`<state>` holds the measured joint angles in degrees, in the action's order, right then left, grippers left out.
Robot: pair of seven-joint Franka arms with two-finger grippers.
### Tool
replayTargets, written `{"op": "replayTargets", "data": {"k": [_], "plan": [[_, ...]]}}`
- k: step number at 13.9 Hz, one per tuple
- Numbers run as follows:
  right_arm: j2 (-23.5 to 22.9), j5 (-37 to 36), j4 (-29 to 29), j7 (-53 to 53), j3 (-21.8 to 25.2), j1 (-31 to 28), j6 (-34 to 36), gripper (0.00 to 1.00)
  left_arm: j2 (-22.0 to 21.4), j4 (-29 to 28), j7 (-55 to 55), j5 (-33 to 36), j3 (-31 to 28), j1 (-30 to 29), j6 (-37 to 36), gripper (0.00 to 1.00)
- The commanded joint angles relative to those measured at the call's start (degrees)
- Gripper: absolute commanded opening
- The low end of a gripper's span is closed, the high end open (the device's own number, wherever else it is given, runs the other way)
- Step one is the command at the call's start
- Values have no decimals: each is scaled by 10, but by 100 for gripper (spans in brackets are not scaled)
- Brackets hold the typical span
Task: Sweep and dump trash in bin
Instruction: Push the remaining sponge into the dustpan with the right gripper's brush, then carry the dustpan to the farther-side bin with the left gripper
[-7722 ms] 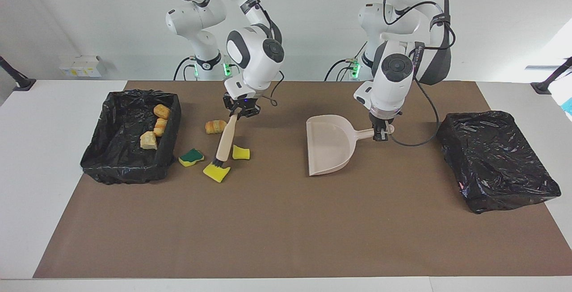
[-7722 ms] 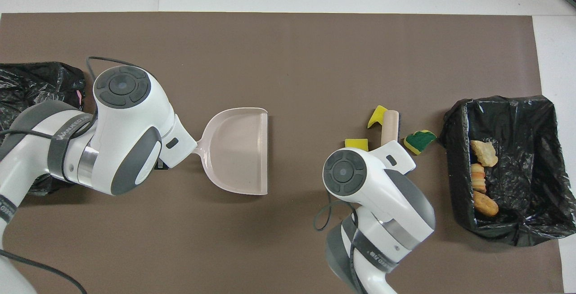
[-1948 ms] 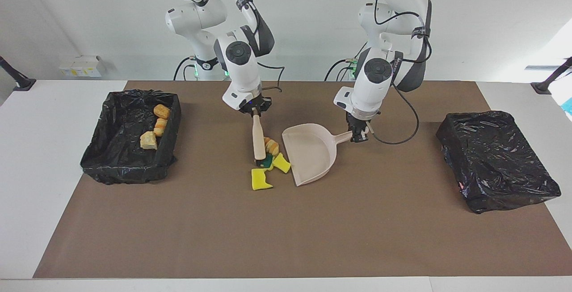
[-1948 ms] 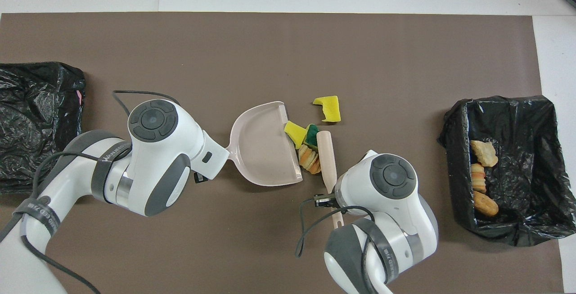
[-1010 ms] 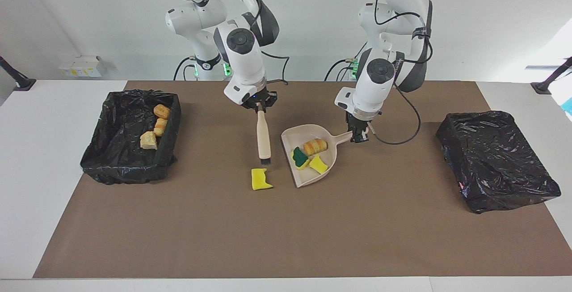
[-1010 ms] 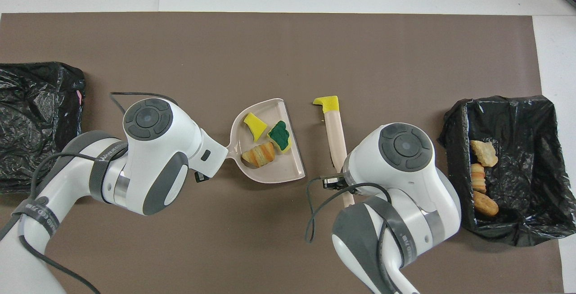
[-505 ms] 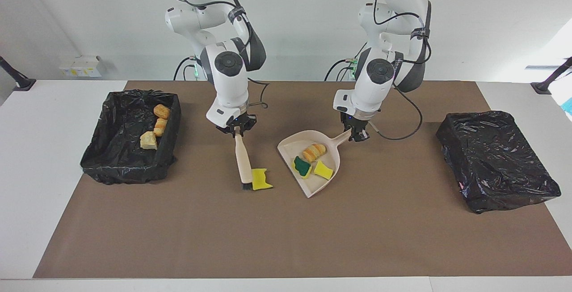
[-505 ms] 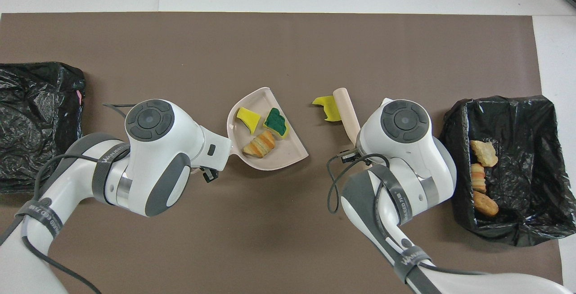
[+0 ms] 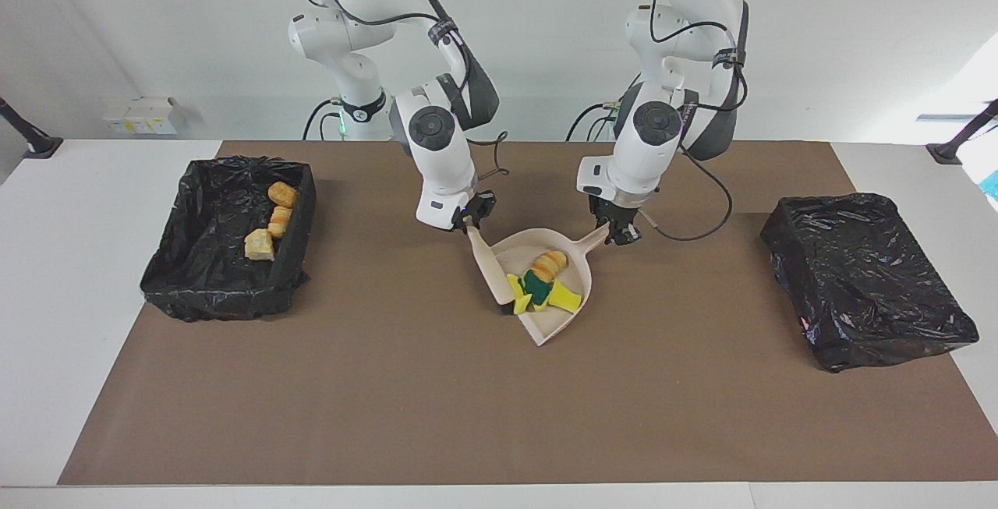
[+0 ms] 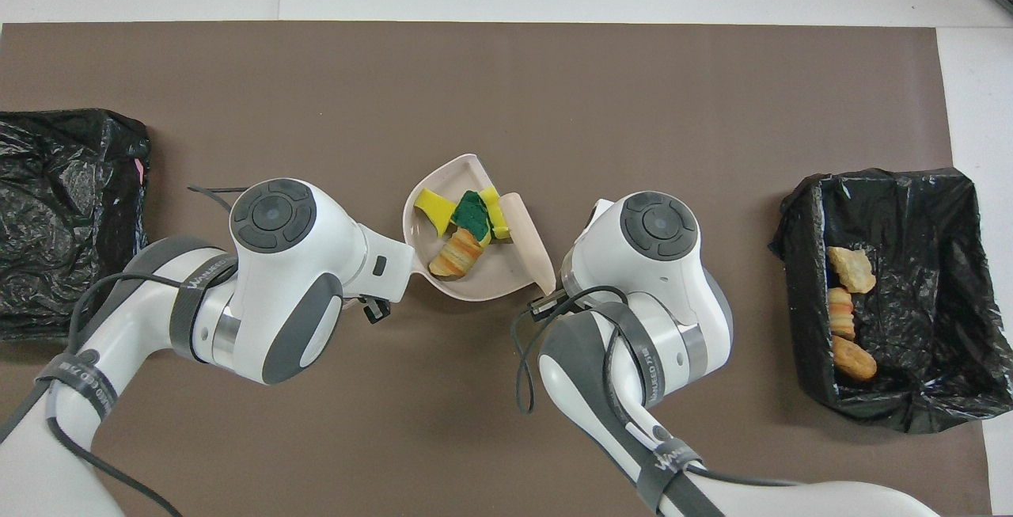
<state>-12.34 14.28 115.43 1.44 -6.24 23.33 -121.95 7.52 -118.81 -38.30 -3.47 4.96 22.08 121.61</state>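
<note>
**Brush at the dustpan's mouth, four pieces of trash inside**

The dustpan [image 9: 555,283] sits on the brown mat [image 9: 437,408] near the middle of the counter [image 9: 70,275], and everything here is placed from it. The left hand [image 9: 621,233] is pinched on the end of the dustpan's handle, at the side of the pan nearer to the robots. The right hand [image 9: 470,222] is pressed together on the handle of the brush [image 9: 490,269], just beside the pan toward the right arm's end of the counter; the brush slants down along the pan's open edge, its dark bristles at the lip.

Inside the dustpan lies part of the trash: a golden-brown pastry chunk [image 10: 457,254], a green-topped sponge [image 10: 472,211], a yellow sponge piece [image 10: 432,203] and another yellow sponge piece [image 10: 495,214] right against the brush.

Well apart from the dustpan, toward the right arm's end, an open bin lined with black plastic [image 9: 226,238] holds three bread chunks [image 9: 273,222]. Well apart toward the left arm's end is a second black-plastic bin [image 9: 865,279].
</note>
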Motion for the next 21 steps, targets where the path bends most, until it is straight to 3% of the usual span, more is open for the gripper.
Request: {"op": "replayTargets", "data": {"k": [1,6,11,13,17,21], "plan": [[17,27,3,16,-16,13,11,0,-17,-14,-19,-7,-6,12,12,0],[75,3,2,-36,-8,-19,92,0,-13,-8,-62,-8,-6,4,35,0],[121,-80,0,-228,-13,-10,144,0,-12,-4,-63,-22,-5,-10,49,0],[130,-80,5,-336,-16,16,144,0,-16,6,-69,-28,-5,-26,42,0],[178,-68,62,-416,-16,82,131,0,-35,23,-113,-38,-4,-70,8,0],[143,-67,69,-515,-16,194,49,0,-50,63,-174,-40,-5,-137,-67,0]]}}
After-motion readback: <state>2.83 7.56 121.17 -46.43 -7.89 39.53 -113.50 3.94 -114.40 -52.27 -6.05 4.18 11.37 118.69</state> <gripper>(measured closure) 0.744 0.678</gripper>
